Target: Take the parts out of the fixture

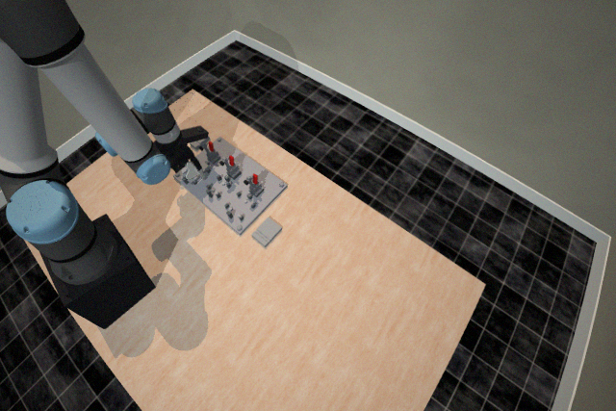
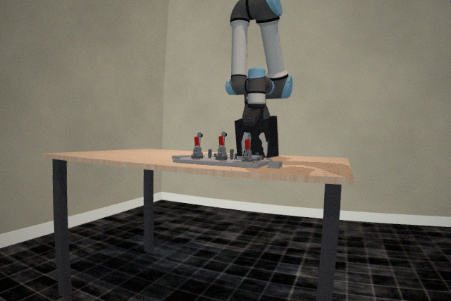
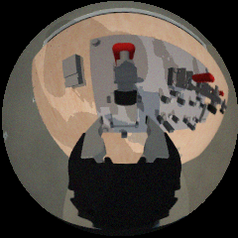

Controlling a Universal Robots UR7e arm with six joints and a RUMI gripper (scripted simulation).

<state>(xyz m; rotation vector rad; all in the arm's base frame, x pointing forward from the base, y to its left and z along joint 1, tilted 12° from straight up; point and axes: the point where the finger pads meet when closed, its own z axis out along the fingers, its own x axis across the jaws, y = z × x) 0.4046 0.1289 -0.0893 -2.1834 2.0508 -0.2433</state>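
Note:
The grey fixture plate [image 1: 263, 202] [image 2: 215, 161] [image 3: 100, 64] carries three clamps with upright red handles. One flat grey part [image 1: 267, 231] lies on the table beside one end of it. Another grey part [image 2: 275, 164] [image 3: 73, 70] lies on the table beside the opposite end, mostly behind the gripper in the top view. My gripper [image 3: 124, 116] [image 2: 254, 149] is part open and low over the clamp station at that opposite end. Its jaws stand apart on either side of a thin outlined shape, with nothing seen gripped. Whether this shape is the third part or the fixture's own seat, I cannot tell.
The nearest clamp [image 3: 125, 74] stands just ahead of my jaws, its red handle up. Two more clamps [image 1: 232, 167] [image 1: 255, 185] and several short posts stand along the plate. The wooden table [image 1: 347, 296] extends beyond the plate.

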